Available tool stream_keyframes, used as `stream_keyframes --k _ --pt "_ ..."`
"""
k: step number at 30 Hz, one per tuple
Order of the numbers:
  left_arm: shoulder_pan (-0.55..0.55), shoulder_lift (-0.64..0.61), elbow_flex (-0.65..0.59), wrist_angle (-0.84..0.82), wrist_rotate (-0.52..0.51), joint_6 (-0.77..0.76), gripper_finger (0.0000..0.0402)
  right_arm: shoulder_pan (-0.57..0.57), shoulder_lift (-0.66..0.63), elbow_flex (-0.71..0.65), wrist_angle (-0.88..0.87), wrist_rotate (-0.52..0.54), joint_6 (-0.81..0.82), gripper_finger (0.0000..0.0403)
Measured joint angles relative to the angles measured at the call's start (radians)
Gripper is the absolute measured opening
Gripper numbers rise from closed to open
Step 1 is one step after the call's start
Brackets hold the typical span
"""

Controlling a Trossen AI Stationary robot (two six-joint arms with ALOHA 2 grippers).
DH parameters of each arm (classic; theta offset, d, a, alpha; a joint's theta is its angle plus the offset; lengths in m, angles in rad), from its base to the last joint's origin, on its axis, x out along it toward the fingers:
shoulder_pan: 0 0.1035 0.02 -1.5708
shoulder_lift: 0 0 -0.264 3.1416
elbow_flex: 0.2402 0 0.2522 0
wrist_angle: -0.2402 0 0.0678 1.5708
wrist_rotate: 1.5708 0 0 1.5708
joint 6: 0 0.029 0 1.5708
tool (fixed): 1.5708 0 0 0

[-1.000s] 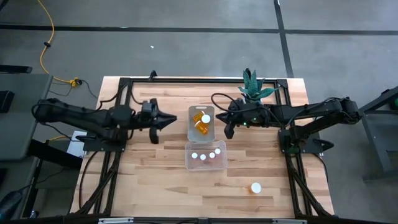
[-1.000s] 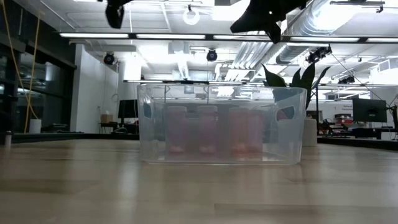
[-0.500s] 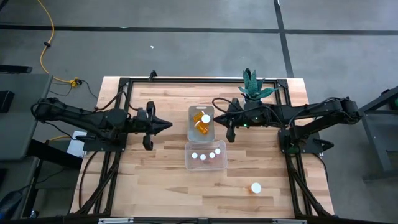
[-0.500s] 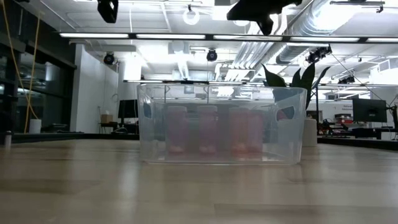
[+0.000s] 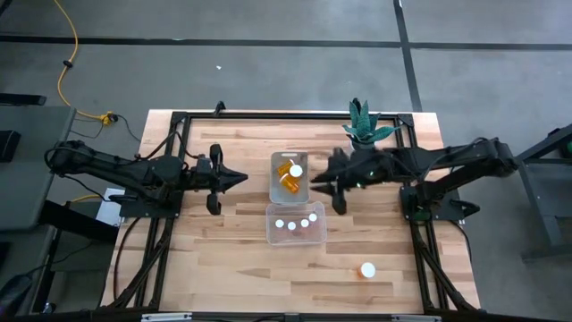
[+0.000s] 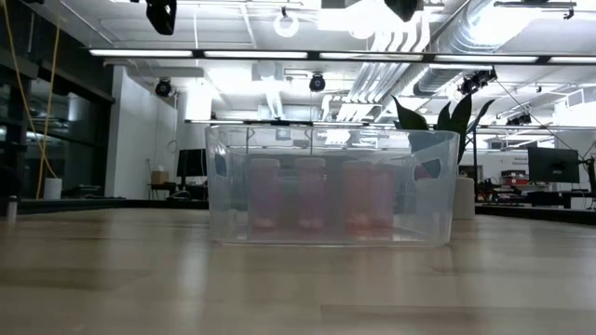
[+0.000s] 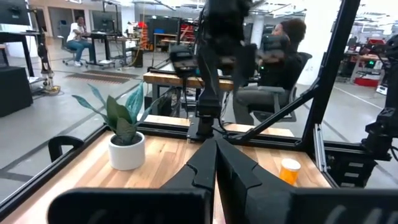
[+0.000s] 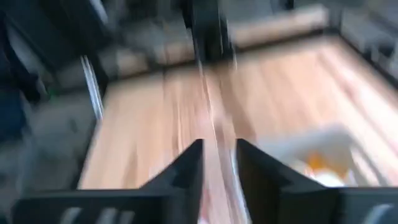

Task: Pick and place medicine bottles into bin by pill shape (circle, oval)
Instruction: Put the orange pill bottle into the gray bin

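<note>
Several orange medicine bottles with white caps stand upright in the near clear bin (image 5: 295, 224), which also shows in the low view (image 6: 331, 186). Two more lie on their sides in the far clear bin (image 5: 289, 176). One bottle (image 5: 367, 269) stands alone on the table near the front right and shows in the left wrist view (image 7: 289, 171). My left gripper (image 5: 243, 179) is shut and empty, left of the far bin. My right gripper (image 5: 315, 186) hovers just right of the far bin, open by a narrow gap (image 8: 217, 152) and empty.
A green plant in a white pot (image 5: 361, 125) stands at the far right of the table behind my right arm and shows in the left wrist view (image 7: 126, 149). A black frame (image 5: 179, 121) runs round the table. People sit at desks in the room beyond.
My right gripper has risen out of the low view and swung a little toward the table's near edge, beside the far bin. My left gripper has drawn back slightly toward the table's left edge. The bottles and bins have kept still.
</note>
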Motion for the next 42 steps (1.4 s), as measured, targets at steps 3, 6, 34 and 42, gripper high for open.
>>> stream_keyframes --k 3,6,34,42 --pt "0.000 0.000 0.000 -0.002 -0.001 0.000 0.0001 0.070 0.028 0.096 -0.274 0.046 0.061 0.0143" --pt "0.000 0.000 0.000 -0.005 -0.001 -0.002 0.0001 0.157 0.057 0.137 -0.462 0.049 0.169 0.0208" --pt "0.000 0.000 0.000 -0.005 -0.025 -0.006 0.0000 0.679 0.476 0.129 -0.692 -0.080 1.653 0.0319" --pt "0.000 0.000 0.000 -0.005 -0.030 -0.006 0.0000 0.677 0.544 0.129 -0.731 -0.132 1.694 0.0319"
